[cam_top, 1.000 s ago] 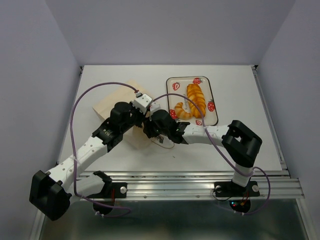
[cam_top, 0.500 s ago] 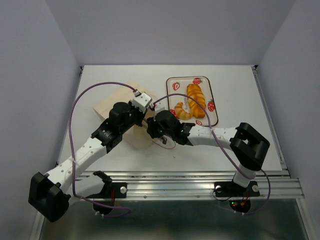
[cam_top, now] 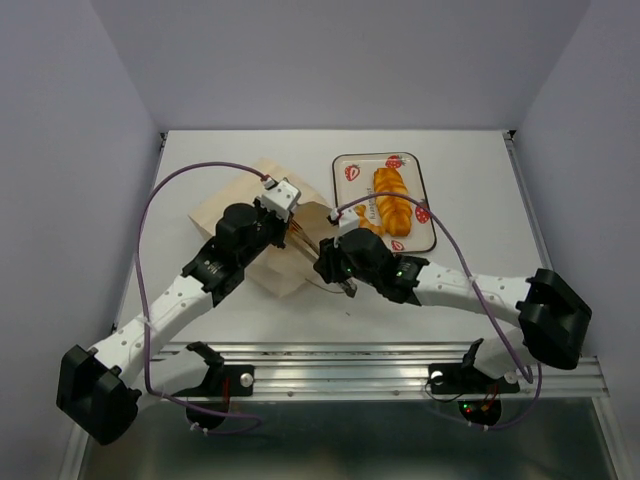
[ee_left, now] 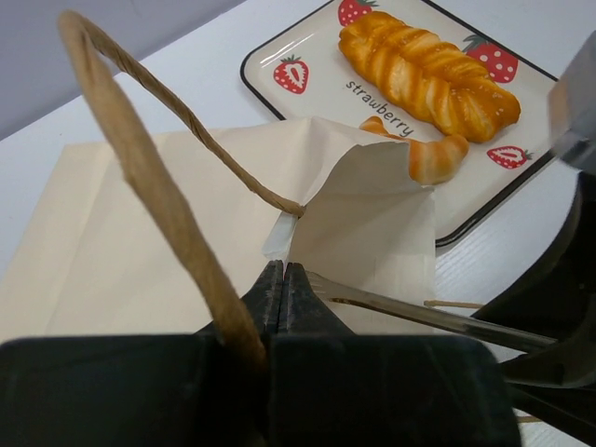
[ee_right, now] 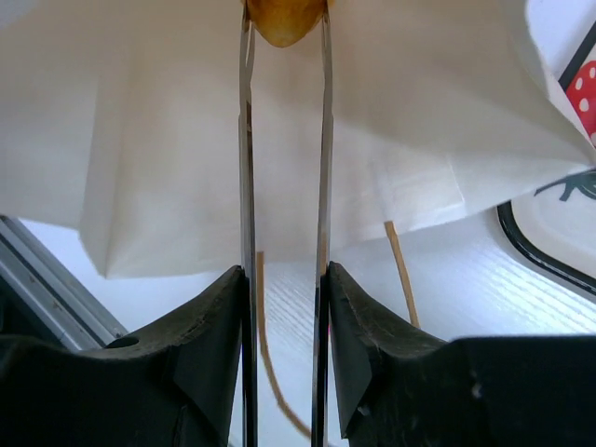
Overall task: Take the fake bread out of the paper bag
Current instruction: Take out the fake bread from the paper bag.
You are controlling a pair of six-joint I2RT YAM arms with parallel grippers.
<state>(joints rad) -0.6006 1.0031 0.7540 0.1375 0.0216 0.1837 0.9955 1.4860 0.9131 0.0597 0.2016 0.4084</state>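
The paper bag [cam_top: 245, 215] is held open at centre left. My left gripper [cam_top: 293, 228] is shut on the edge of the bag's mouth [ee_left: 282, 268], with one cord handle [ee_left: 140, 168] looped over it. My right gripper [cam_top: 332, 262] reaches with long metal blades to the bag's mouth. The blades [ee_right: 284, 28] are closed on a golden croissant [ee_right: 284, 17], of which only the tip shows against the bag [ee_right: 158, 140]. The ridged loaf [cam_top: 392, 198] and another croissant [cam_top: 368, 228] lie on the strawberry tray [cam_top: 428, 190]. Both also show in the left wrist view: loaf [ee_left: 428, 79], croissant [ee_left: 430, 156].
The bag's second cord handle [ee_right: 400, 270] trails on the white table under my right gripper. A metal rail [cam_top: 400, 360] runs along the table's near edge. Grey walls close in the back and both sides.
My right gripper has moved a little to the right and up, still at the bag's mouth, and its arm has stretched out to the right. The left gripper has stayed on the bag.
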